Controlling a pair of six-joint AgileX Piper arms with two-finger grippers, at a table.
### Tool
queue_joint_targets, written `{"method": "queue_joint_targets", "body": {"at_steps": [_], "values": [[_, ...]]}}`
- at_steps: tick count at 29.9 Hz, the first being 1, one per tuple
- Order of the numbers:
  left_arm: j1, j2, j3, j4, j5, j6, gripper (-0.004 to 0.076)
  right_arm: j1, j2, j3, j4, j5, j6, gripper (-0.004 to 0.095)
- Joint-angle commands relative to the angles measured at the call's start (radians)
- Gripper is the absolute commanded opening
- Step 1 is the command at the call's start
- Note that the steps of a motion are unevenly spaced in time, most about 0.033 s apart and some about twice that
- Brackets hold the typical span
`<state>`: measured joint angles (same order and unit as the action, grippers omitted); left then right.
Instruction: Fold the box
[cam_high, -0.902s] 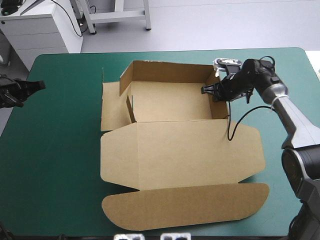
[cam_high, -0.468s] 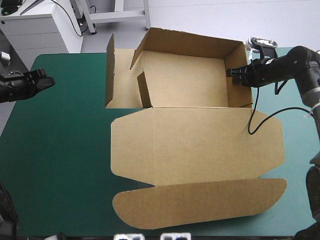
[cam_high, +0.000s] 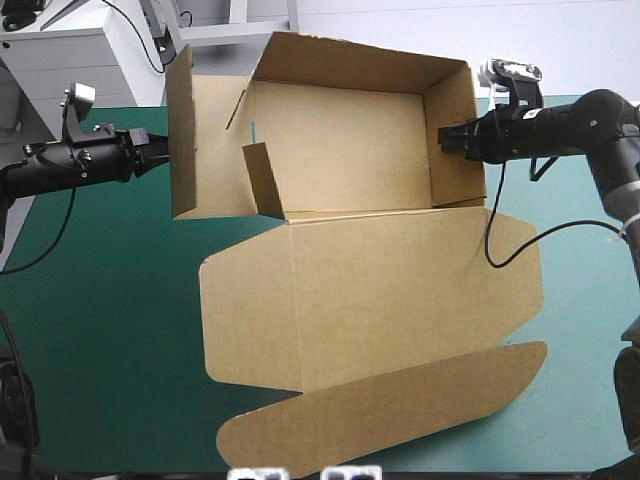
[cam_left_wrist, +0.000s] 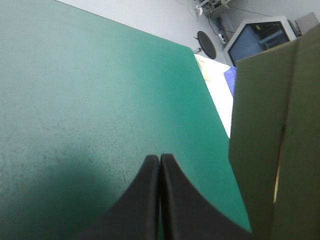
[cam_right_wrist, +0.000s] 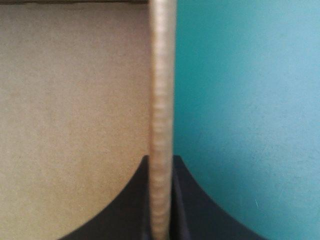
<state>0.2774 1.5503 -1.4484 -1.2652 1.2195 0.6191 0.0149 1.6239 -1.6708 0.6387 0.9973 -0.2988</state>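
Note:
The brown box (cam_high: 340, 140) is held up off the table's far half, its tray tilted toward the camera with back and side walls raised. Its lid (cam_high: 370, 300) and the rounded tuck flap (cam_high: 380, 410) spread flat toward the front edge. My right gripper (cam_high: 447, 138) is shut on the tray's right wall; in the right wrist view the board's edge (cam_right_wrist: 162, 100) runs between the fingers of that gripper (cam_right_wrist: 161, 159). My left gripper (cam_high: 160, 148) is shut with nothing in it, its tip just short of the box's loose left flap (cam_high: 205, 150). In the left wrist view the gripper (cam_left_wrist: 159, 160) has that flap (cam_left_wrist: 270, 150) beside it.
Bare teal-green cover (cam_high: 100, 320) lies left of the lid, with a narrower strip (cam_high: 580, 330) to its right. A small inner flap (cam_high: 262, 180) stands inside the tray's left corner.
The box has risen off the table, tilting its tray toward the camera. My left gripper has come in from the table's left edge to the box's left flap.

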Motion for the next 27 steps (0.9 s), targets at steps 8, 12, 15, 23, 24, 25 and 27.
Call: {"method": "queue_joint_targets", "body": {"at_steps": [8, 12, 15, 23, 24, 25, 27], "values": [[-0.025, -0.123, -0.025, -0.137, 0.067, 0.019, -0.0008, 0.075, -0.052, -0.036, 0.011, -0.156, 0.005, -0.0014], [-0.025, -0.168, -0.025, -0.136, 0.067, 0.017, -0.0008, 0.124, -0.052, -0.036, -0.029, -0.228, 0.032, -0.0014], [-0.025, -0.197, -0.025, -0.133, 0.067, 0.017, -0.0008, 0.159, -0.052, -0.036, -0.048, -0.275, 0.047, -0.0014], [-0.025, -0.254, -0.025, -0.111, 0.067, 0.001, -0.0008, 0.205, -0.052, -0.036, -0.077, -0.351, 0.067, -0.0013], [-0.025, -0.258, -0.025, -0.108, 0.067, 0.001, -0.0008, 0.212, -0.052, -0.036, -0.086, -0.357, 0.080, -0.0013], [-0.027, -0.263, -0.025, -0.101, 0.067, 0.001, -0.0008, 0.222, -0.052, -0.036, -0.102, -0.366, 0.092, -0.0013], [-0.037, -0.271, -0.025, -0.078, 0.067, 0.001, -0.0008, 0.238, -0.052, -0.036, -0.122, -0.379, 0.098, -0.0013]]}}
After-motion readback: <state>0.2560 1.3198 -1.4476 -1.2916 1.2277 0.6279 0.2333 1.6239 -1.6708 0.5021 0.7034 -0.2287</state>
